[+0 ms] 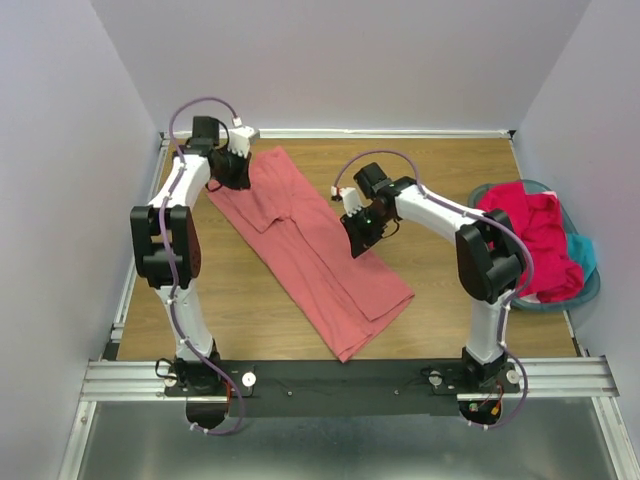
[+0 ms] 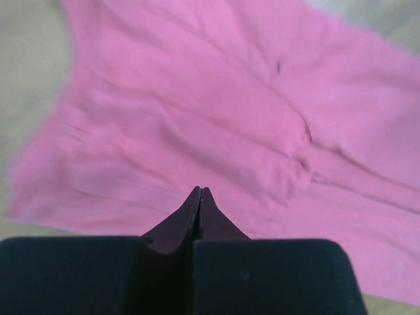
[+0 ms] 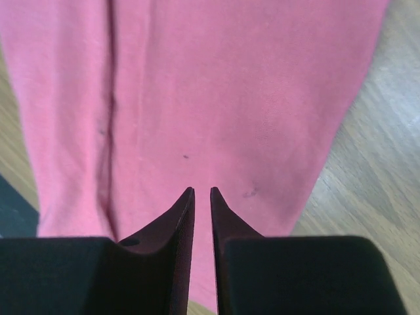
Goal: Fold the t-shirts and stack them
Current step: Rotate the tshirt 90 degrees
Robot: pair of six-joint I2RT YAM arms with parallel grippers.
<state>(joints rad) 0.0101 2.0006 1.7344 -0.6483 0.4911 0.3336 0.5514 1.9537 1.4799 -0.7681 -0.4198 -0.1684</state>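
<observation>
The large salmon-pink t-shirt (image 1: pixel 310 250) lies flat on the wooden table, folded into a long strip running diagonally from far left to near centre. My left gripper (image 1: pixel 238 168) is over its far-left end; in the left wrist view the gripper (image 2: pixel 201 190) is shut, tips touching, above the cloth (image 2: pixel 216 98) with nothing seen between the tips. My right gripper (image 1: pixel 360 238) is at the strip's right edge; in the right wrist view the gripper (image 3: pixel 202 190) has a narrow gap over the shirt (image 3: pixel 230 98) and holds nothing. A magenta-red t-shirt (image 1: pixel 530 235) and a teal t-shirt (image 1: pixel 582 250) lie bunched in the basket.
A round teal plastic basket (image 1: pixel 597 285) sits at the table's right edge. Bare wooden table (image 1: pixel 440 170) shows between the shirt and the basket and at the near left. White walls close the back and sides. A metal rail (image 1: pixel 350 375) runs along the near edge.
</observation>
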